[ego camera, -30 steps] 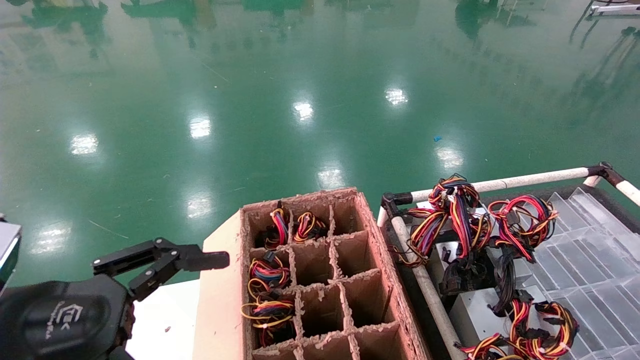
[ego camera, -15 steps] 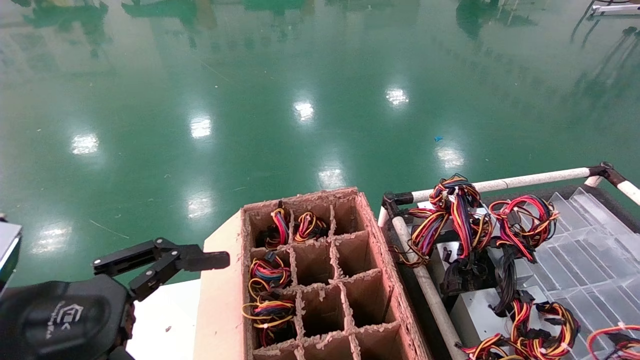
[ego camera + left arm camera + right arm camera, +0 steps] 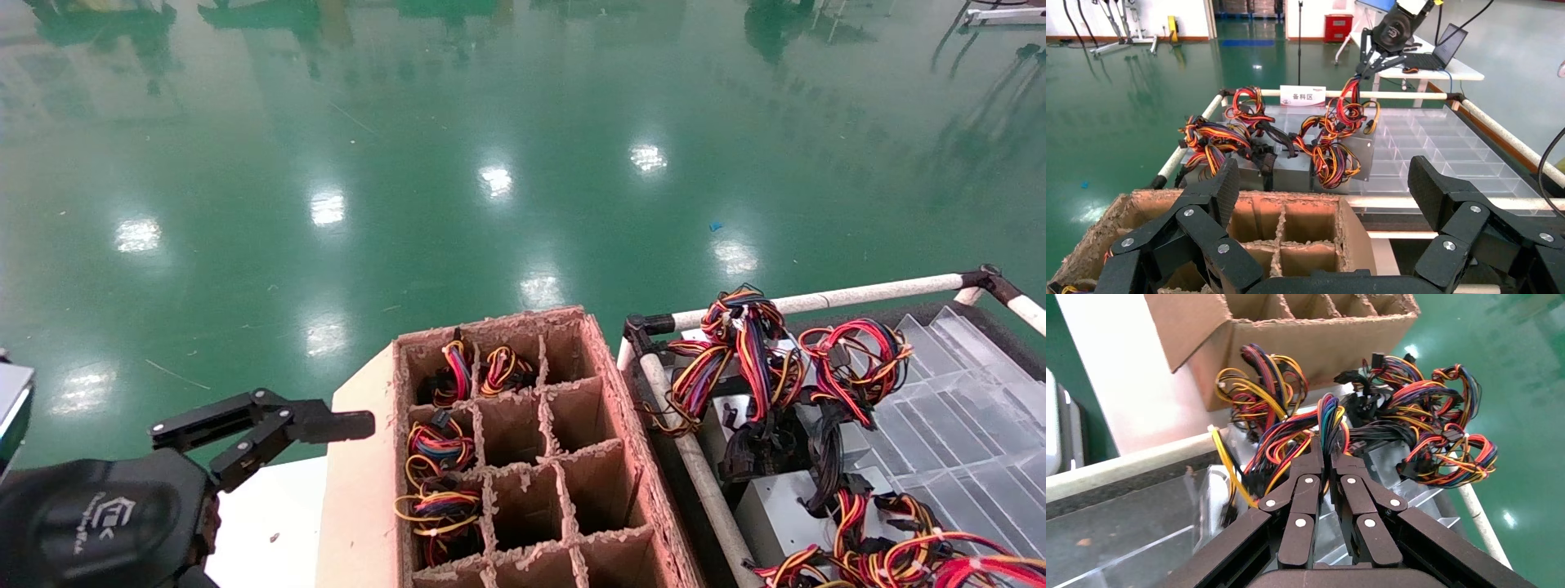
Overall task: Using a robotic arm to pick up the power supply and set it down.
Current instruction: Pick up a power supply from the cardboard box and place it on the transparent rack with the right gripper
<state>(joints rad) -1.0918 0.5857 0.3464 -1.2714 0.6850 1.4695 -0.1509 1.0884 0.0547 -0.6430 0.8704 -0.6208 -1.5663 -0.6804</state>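
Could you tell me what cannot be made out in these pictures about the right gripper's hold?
- Head view: the right gripper is out of frame past the lower edge; only wires show.
- Right wrist view: right gripper is shut on a wire bundle; the wires hide the power supply's body.
- Left wrist view: right gripper too small; whether the power supply is lifted is unclear.

The head camera looks down from high up. Both wrist cameras sit close behind their gripper, and all see the cardboard box (image 3: 523,457).

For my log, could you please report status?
Left gripper open, parked by cardboard box. Right gripper shut on wire bundle; power supply hangs over tray. Neighbouring cables close.
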